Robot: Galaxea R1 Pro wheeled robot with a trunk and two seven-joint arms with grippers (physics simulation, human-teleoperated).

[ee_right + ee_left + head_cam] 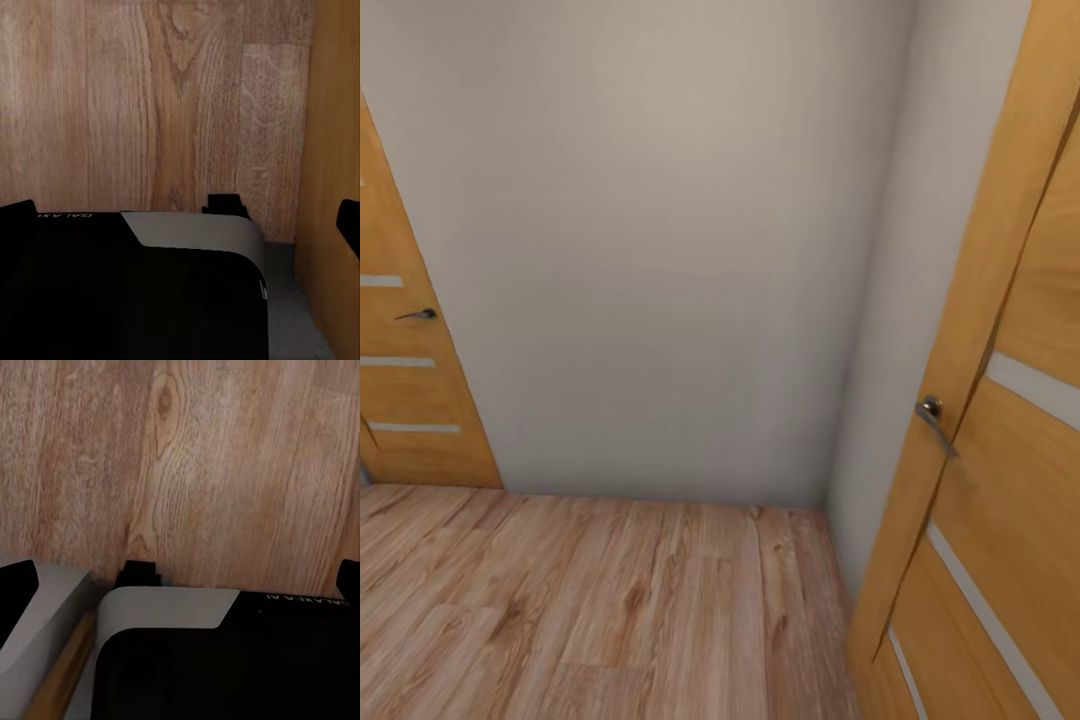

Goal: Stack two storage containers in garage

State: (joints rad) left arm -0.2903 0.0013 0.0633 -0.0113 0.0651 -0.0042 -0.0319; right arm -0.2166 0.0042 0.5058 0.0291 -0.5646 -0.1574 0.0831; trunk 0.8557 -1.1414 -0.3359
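The two storage containers are out of view, and so is the garage. In the left wrist view my left gripper (184, 581) points down at light wood planks (195, 457). Its black fingertips (16, 585) sit wide apart at the picture's edges, open, with nothing between them. My right gripper (184, 216) hangs the same way, open and empty, fingertips (349, 222) spread over the same planks. Below each gripper lies the robot's own black and grey base (225, 660).
I face a pale grey wall (660, 250) in a narrow corner, close ahead. A wooden panelled door (405, 360) with a handle stands at the left. Another door (1000, 450) stands ajar very close on the right, its edge (334, 150) beside my right gripper. Light wood plank floor (590, 610) lies below.
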